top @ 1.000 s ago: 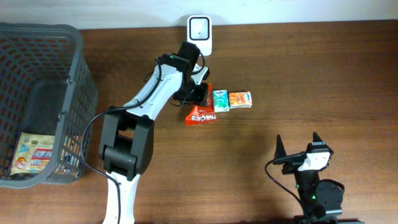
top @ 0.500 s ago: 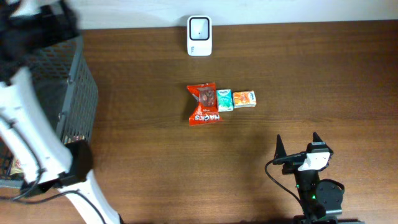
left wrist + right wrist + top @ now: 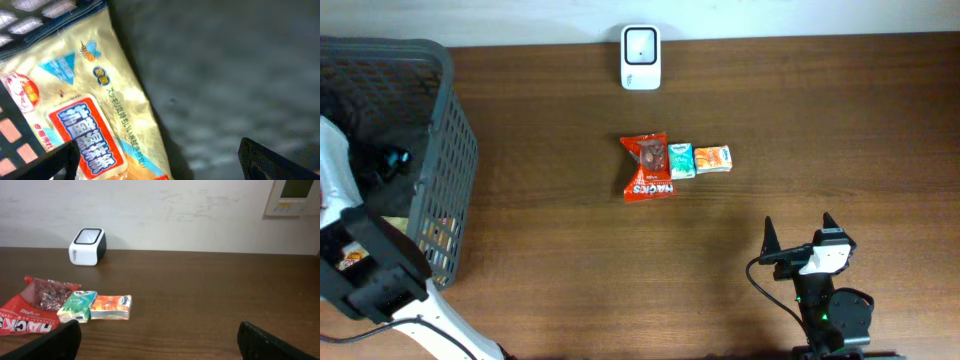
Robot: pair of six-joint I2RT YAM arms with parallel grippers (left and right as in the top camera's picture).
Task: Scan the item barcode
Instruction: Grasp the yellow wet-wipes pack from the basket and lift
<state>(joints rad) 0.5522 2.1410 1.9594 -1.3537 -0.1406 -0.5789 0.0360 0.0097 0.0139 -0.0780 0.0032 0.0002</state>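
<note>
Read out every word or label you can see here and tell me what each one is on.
"HACKS": on the red packet.
Too small to read: the print on the green pack and the orange pack.
Too blurred to quote: East Asian characters on the yellow packet in the basket.
Too small to read: the side logo on the scanner.
</note>
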